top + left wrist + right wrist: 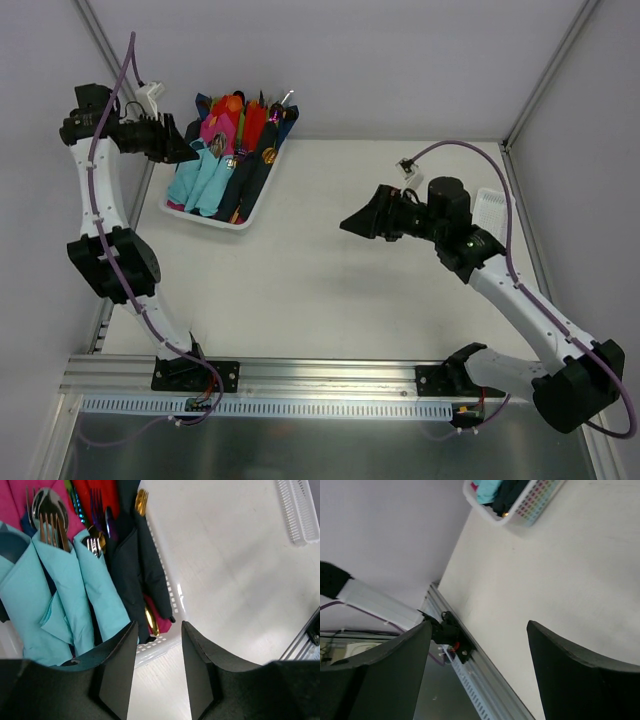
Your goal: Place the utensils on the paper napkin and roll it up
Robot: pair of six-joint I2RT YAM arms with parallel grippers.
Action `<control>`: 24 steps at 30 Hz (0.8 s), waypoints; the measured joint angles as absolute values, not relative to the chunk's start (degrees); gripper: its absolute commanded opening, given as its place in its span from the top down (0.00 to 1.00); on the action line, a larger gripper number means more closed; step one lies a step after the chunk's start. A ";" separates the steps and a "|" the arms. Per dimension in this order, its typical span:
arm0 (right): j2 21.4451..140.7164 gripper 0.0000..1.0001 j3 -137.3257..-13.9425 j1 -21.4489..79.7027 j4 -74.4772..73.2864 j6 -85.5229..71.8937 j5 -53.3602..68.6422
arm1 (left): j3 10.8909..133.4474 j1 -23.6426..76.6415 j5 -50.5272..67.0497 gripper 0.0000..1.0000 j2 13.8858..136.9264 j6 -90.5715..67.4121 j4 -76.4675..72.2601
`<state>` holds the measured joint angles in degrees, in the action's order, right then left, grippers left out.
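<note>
A white perforated plastic basket [215, 222] [167, 587] [535, 505] sits at the far left of the pale table [330, 300], and it is packed with rolled napkin bundles. On its left side lie several teal-blue paper napkin bundles [200, 180] [65, 580] [487, 490]. The shiny silver metal cutlery [50, 510], a spoon bowl and fork tines, pokes out of their far ends. To the right of them are dark navy napkin bundles [255, 165] [130, 565] with gold-coloured cutlery [141, 501] showing at their ends. Pink napkin bundles [215, 125] [12, 500] and red ones [255, 120] [102, 495] fill the far end of the basket.

The left gripper [183, 145] [159, 626] hovers at the basket's left rim, above the teal bundles. Its two black fingers stand moderately apart with nothing between them.

The right gripper [347, 224] [479, 626] hangs over the bare middle of the table, well apart from the basket. Its fingers are spread wide and hold nothing.

A second white slotted plastic tray [490, 210] [300, 510] lies at the far right of the table; its contents cannot be made out.
</note>
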<state>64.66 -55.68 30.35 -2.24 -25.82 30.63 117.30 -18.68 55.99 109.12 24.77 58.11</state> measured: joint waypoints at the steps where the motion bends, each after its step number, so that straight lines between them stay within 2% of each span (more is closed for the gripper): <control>1: 63.94 0.19 -56.07 29.69 -4.60 -24.32 30.13 | 117.25 -18.41 55.96 0.55 107.22 24.69 58.06; 3: 62.94 0.19 -57.19 28.82 -9.06 -21.37 28.56 | 116.51 -17.56 55.81 0.38 103.98 24.64 57.52; 6: 61.95 0.17 -59.61 27.86 -15.57 -16.82 25.34 | 112.81 -13.78 54.41 0.01 98.87 24.56 56.64; 9: 60.84 0.11 -61.43 27.18 -21.04 -13.02 20.71 | 105.93 -7.57 51.75 0.01 94.02 23.68 54.70; 10: 60.29 0.04 -61.52 26.98 -22.44 -12.08 19.07 | 103.02 -5.21 50.87 0.01 92.42 23.24 54.17; 11: 59.68 0.01 -61.49 26.83 -23.88 -11.33 17.37 | 100.12 -2.85 49.93 0.01 90.83 22.46 53.17; 21: 57.43 0.01 -56.40 25.56 -28.16 -8.19 8.23 | 74.91 21.02 34.70 0.01 79.11 13.67 38.68; 24: 58.89 0.01 -54.08 25.56 -28.38 -7.77 7.68 | 71.22 23.31 32.16 0.01 79.22 11.38 35.97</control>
